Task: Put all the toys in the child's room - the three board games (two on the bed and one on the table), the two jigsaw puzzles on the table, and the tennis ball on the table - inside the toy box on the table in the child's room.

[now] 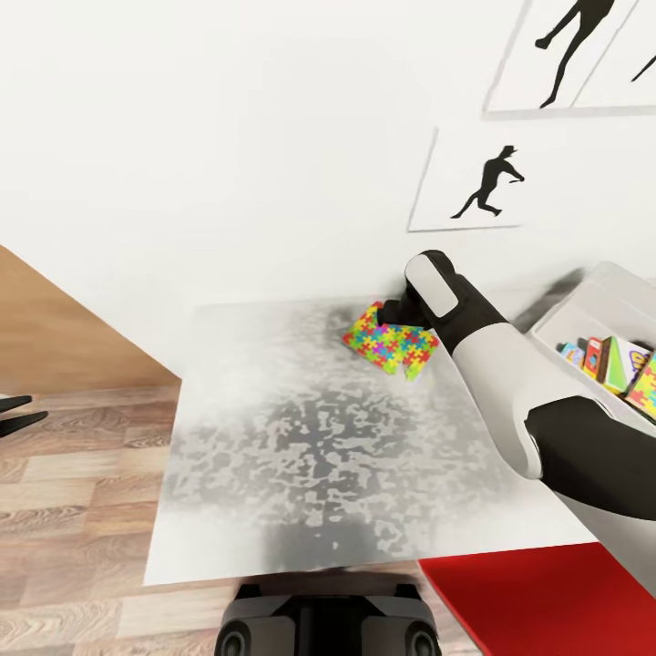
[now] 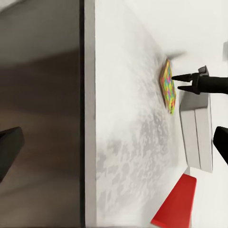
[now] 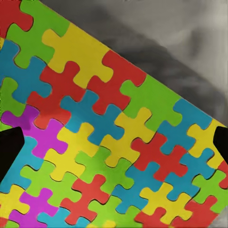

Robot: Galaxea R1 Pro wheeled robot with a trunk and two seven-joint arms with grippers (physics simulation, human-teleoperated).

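The right pincer (image 2: 175, 82), fingers spread, points down just above the puzzle (image 1: 392, 343), which lies flat on the pale worktop (image 1: 301, 456) near the wall. To its right the toy box (image 1: 592, 305) holds boxes (image 1: 612, 362). The left pincer is open.

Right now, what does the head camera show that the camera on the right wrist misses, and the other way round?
The head view alone takes in the wider scene: the toy box with printed game boxes inside, the silhouette prints on the wall, the wood floor, and the right arm reaching over the table.

The right wrist view alone gives a close look at the puzzle's single interlocked pieces, with the right hand's dark fingertips spread at either edge, so it looks open.

Both show the jigsaw puzzle lying on the table's mottled grey top.
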